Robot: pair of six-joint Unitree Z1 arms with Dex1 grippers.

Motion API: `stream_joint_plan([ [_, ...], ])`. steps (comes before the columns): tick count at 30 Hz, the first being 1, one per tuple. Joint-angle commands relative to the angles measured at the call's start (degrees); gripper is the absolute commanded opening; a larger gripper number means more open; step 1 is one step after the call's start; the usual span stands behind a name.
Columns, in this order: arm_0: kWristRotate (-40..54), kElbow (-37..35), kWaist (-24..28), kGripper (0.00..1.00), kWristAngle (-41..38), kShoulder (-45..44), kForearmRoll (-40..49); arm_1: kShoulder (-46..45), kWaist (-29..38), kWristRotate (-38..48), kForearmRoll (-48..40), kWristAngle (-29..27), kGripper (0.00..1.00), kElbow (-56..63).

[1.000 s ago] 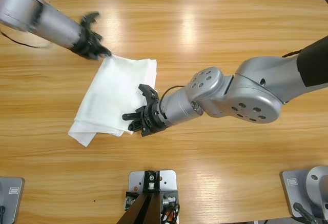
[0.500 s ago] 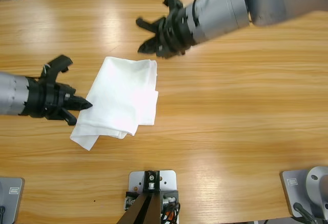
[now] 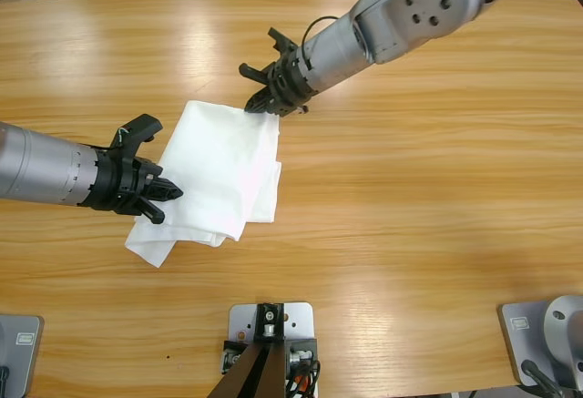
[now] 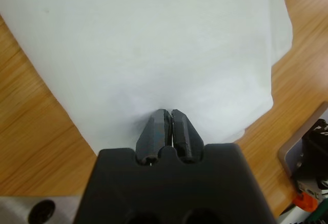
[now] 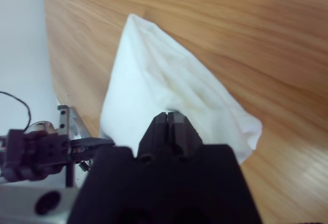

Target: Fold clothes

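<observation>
Bright overhead glare on table (image 3: 383, 234)

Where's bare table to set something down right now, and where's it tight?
Free: the table right of the folded T-shirt, below the right arm, is bare wood. The near strip under the shirt is open too. Crowded: the shirt's top right corner, where the right gripper sits, and its left edge, where the left gripper sits.

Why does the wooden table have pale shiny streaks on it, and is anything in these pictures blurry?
High view: lamp glare makes pale streaks on the table; the T-shirt looks flat white. Right wrist view: the right gripper is soft, close to the lens. Left wrist view: the left gripper is fairly sharp.
</observation>
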Motion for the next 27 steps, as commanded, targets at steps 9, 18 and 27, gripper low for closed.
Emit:
stream_joint_plan([
  [9,0.0,2.4,-1.7,0.0,-0.2,3.1,-2.2,2.6,-1.9,-2.0,0.4,-1.0,0.0,1.8],
  [18,-0.4,5.6,-1.7,0.0,-0.6,2.3,-4.8,3.0,-6.7,-2.5,1.1,-5.2,0.0,4.6],
  [27,18.5,-3.7,-2.0,0.991,-3.1,-18.3,5.6,-21.9,-7.1,-8.7,3.2,-9.4,1.0,9.3],
])
